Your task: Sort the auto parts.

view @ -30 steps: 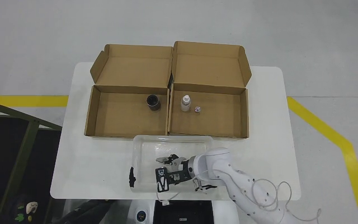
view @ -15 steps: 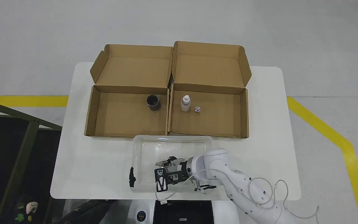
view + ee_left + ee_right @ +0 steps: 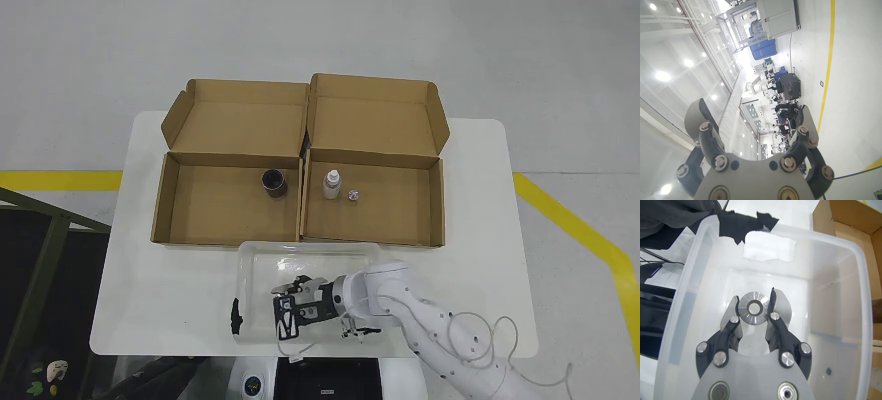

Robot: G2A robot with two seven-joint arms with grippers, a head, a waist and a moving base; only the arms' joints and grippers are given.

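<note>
A flat metal ring (image 3: 763, 300) with a centre hole lies low inside the clear plastic bin (image 3: 859, 256). My right gripper (image 3: 754, 293) is down in that bin, one finger pressed against each side of the ring. From above, the right gripper (image 3: 284, 306) is in the bin's near left part. The left cardboard box (image 3: 180, 215) holds a black cylinder (image 3: 273, 182). The right cardboard box (image 3: 420, 225) holds a white bottle-shaped part (image 3: 332, 184) and a small round part (image 3: 352, 196). My left gripper (image 3: 753, 109) is open, holds nothing, and points out into the room.
Both boxes stand side by side behind the bin (image 3: 310, 250), lids folded back. Black tape (image 3: 745, 226) sticks to the bin's rim above a white label. A tiny dark speck (image 3: 828, 371) lies on the bin floor. White table (image 3: 180, 290) lies bare to the left.
My right gripper has shifted a little to the left inside the bin. The boxes and their parts have not moved.
</note>
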